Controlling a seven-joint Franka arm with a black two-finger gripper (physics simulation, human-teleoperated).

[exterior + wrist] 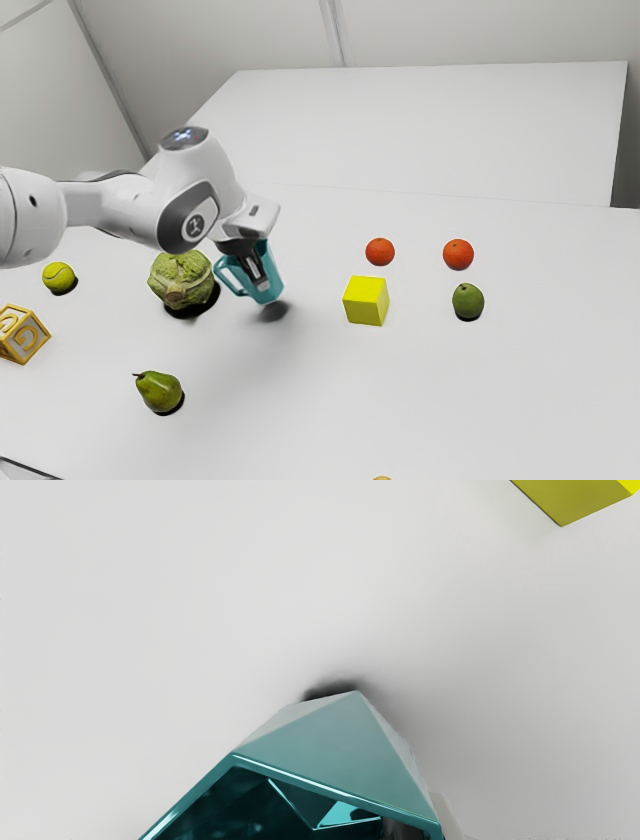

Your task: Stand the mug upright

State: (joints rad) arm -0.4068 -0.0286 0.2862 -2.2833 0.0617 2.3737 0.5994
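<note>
One gripper (pixel 261 281) pinches one mug (pixel 273 276), tilted at its fingertips; on the table (pixel 320 400): one cabbage (pixel 181 278), pear (pixel 160 391), tennis ball (pixel 58 277), letter block (pixel 20 334), yellow cube (pixel 366 301), green fruit (pixel 468 301); two orange fruits (pixel 380 252).

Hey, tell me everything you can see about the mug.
The mug is teal and glossy, with a faceted body, a shiny, dark-looking inside and a handle on the side toward the cabbage. It leans, mouth upward, its base close to the table, with the gripper shut on it.
</note>
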